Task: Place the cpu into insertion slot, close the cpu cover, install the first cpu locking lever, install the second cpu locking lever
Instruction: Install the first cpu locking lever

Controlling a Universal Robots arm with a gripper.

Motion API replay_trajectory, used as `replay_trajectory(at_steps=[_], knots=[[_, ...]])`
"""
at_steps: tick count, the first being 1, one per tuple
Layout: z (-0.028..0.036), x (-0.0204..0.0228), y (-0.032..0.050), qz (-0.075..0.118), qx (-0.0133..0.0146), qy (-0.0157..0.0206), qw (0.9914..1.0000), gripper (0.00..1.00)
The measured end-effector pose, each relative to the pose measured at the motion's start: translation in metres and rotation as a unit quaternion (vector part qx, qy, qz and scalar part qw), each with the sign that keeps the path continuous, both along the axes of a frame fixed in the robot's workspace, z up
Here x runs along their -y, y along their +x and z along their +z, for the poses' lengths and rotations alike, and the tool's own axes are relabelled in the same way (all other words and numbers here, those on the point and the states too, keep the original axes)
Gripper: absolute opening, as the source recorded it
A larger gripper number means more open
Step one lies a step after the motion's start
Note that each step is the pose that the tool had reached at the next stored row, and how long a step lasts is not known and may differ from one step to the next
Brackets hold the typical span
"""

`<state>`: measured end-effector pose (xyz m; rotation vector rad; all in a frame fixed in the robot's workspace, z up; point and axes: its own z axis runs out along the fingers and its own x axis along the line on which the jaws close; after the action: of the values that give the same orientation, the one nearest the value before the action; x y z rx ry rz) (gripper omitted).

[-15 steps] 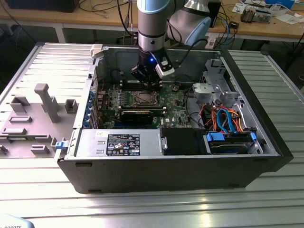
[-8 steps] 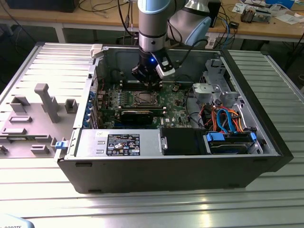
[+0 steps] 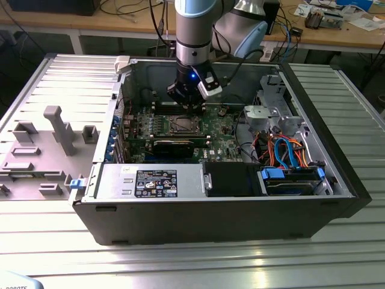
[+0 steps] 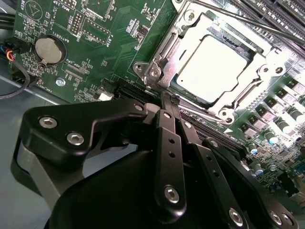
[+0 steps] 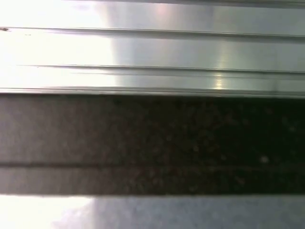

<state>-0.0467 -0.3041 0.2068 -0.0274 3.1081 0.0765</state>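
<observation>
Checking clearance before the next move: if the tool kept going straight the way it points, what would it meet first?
Probably the near corner of the square silver-grey metal cpu cover framing the silver-topped cpu; the black tool tips look shut there, though depth is unclear.

An open computer case (image 3: pixel 313 208) lies on a ribbed metal table (image 3: pixel 180 259), coin battery (image 4: pixel 49 49) inside.

Black label (image 3: pixel 155 182) with white print on the grey power supply (image 3: pixel 114 180), too small to make out. Small white sticker (image 3: pixel 127 170) just beside it, equally unreadable. White lettering scattered over the green motherboard (image 4: pixel 95 57) around the coin battery (image 4: pixel 49 50), plus a circled triangle sign (image 4: pixel 32 8). White triangle mark (image 4: pixel 228 130) just off a corner of the cpu cover (image 4: pixel 261 67).
</observation>
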Motion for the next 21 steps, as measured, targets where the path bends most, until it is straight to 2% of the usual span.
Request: replay_trajectory(at_steps=[4,5,21], knots=[[-0.0014,0.0,0.0,0.0,-0.0001,-0.0063,0.99998,0.11],[-0.0014,0.0,0.0,0.0,-0.0002,-0.0067,0.99998,0.11],[-0.0053,-0.0001,0.0004,-0.001,0.0,-0.0081,0.99997,0.11]])
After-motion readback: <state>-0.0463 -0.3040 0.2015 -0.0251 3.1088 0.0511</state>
